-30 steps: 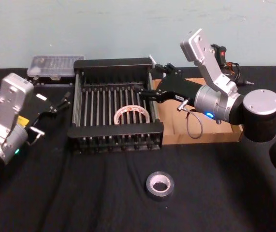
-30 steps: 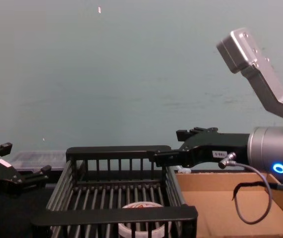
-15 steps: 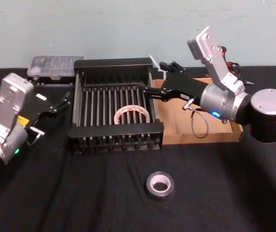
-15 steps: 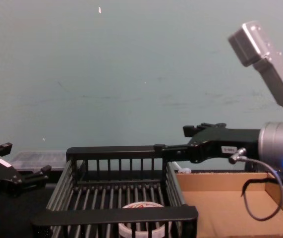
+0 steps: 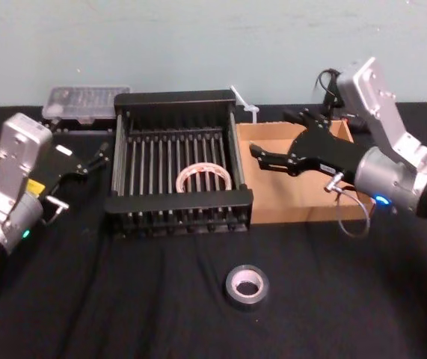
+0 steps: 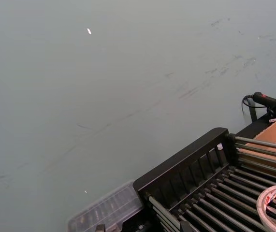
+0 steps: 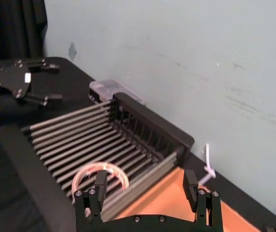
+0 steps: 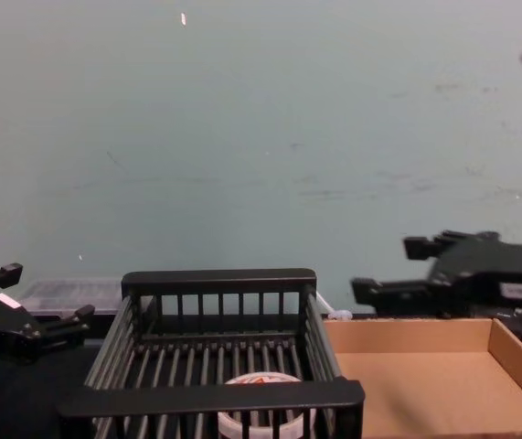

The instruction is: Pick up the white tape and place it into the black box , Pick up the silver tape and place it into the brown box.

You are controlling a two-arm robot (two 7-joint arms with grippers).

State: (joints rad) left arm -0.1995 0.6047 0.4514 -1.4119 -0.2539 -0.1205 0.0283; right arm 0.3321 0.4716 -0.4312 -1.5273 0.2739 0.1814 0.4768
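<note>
One roll placed: white tape [image 5: 204, 178] lies in black box [image 5: 179, 101].
Silver tape [image 5: 246, 286]: on table, near front.
Right gripper [image 5: 271, 146]: empty, fingers spread, has drawn back over brown box [image 5: 303, 214].
Left gripper [image 5: 93, 157]: open, parked left.

You are looking at a robot test bench in a lab or workshop room, not a home. A black cloth [image 5: 123, 299] covers the table, and a bare, scuffed pale blue-green wall [image 8: 242, 137] stands right behind it. A clear plastic parts case [image 5: 86, 101] sits at the back against the wall, and a black corded hand tool lies near the far corner. The plain props and bare backdrop point to a staged trial setup.
</note>
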